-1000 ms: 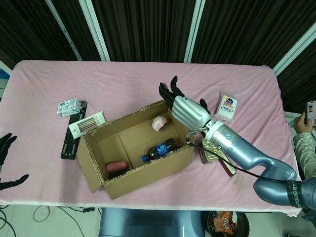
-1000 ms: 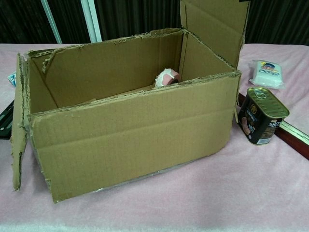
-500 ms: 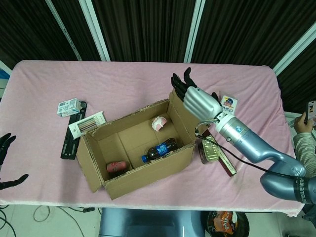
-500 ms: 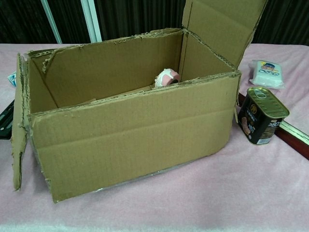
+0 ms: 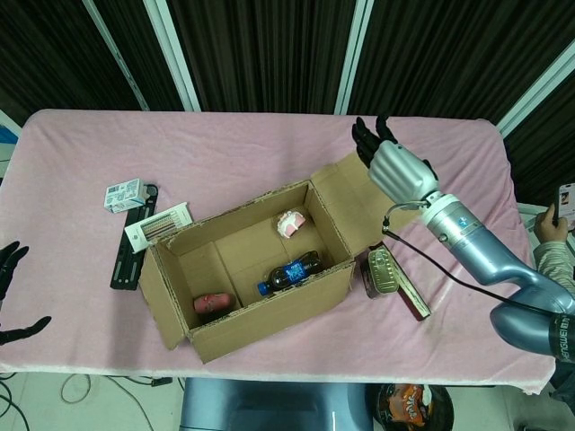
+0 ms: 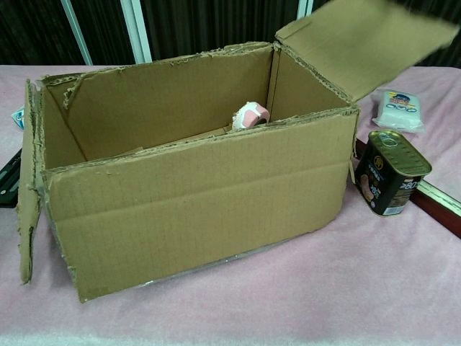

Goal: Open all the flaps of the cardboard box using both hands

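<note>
- Cardboard makes up the whole near scene: the cardboard box [image 6: 194, 180] sits on the pink counter [image 6: 288, 303], its long front wall facing the chest camera and its top open.
- At the box's left end, in the chest view, the left end flap [image 6: 27, 187] hangs down outside the wall, already folded out.
- Just beside the box's right end stands a dark tin can [image 6: 389, 173], and past it lies a small white packet [image 6: 398, 109].
- Inside the box, the head view shows a blue-labelled bottle [image 5: 289, 272], a pink object [image 5: 212, 303] near the left end and a pink-and-white item [image 5: 290, 223] at the back wall.
- Biggest change: the right end flap [image 5: 355, 193], which stood nearly upright 1 second ago, now leans well outward over the counter, blurred in the chest view as if mid-swing.
- Above that flap's outer edge, the right robot hand [image 5: 395, 171] has travelled out and away from the box, fingers spread and pressing on or just over the flap, gripping nothing.
- Low at the left edge of the head view, the left robot hand [image 5: 13, 287] stays put off the counter, fingers apart and empty.
- Further left on the counter lie a black strip [image 5: 130, 247], a white card [image 5: 157, 224] and a small box [image 5: 126, 193].
- My reading: both end flaps are now out and no long-side flap shows folded in, so the task looks nearly finished once this flap settles.
</note>
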Motion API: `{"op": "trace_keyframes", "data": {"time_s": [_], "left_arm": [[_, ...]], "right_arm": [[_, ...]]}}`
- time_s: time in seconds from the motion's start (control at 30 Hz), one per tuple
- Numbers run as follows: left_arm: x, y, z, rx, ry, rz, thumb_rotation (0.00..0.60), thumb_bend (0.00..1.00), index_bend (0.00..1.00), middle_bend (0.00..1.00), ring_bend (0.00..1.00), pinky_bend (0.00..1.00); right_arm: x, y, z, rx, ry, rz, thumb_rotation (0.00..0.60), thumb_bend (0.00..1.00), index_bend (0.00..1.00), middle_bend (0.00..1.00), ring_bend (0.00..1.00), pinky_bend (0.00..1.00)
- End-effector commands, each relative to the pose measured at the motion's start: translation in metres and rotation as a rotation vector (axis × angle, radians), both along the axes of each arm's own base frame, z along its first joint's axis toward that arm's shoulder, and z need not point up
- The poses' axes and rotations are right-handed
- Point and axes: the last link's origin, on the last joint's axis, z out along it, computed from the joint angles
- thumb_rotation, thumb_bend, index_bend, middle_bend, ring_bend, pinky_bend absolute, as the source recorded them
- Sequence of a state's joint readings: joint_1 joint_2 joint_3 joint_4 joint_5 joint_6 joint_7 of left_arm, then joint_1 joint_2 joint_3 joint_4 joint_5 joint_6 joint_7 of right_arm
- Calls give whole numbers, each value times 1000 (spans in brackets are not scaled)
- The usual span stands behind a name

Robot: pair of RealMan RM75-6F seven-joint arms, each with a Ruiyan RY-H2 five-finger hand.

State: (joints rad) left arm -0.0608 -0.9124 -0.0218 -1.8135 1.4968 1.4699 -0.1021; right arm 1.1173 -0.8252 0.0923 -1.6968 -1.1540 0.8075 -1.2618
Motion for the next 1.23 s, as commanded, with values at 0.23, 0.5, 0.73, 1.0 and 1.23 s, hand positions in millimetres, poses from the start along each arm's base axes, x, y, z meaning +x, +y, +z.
{"op": "trace_keyframes", "data": {"time_s": [0.23,0.5,0.73,1.0,1.23], "left_arm": [[-6,1,0,4,31,18,600,99,0,0,0,29],[-17,6,1,31,127,36,600,99,0,0,0,28],[-26,8,-3,41,192,46,600,98,0,0,0,3],[-32,10,-7,54,225,48,600,98,0,0,0,0],[-36,15,-10,54,231,48,600,98,0,0,0,0]], "right_arm": [[-34,12,-5,-7,-256,-157,600,221,66,59,21,217],[-85,83,-35,65,-742,-310,600,220,0,50,21,217],[-133,154,-51,103,-1071,-441,600,220,0,0,0,218],[-180,206,-50,33,-1243,-500,600,219,0,0,0,218],[-216,228,-52,-2,-1270,-496,600,219,0,0,0,217]]}}
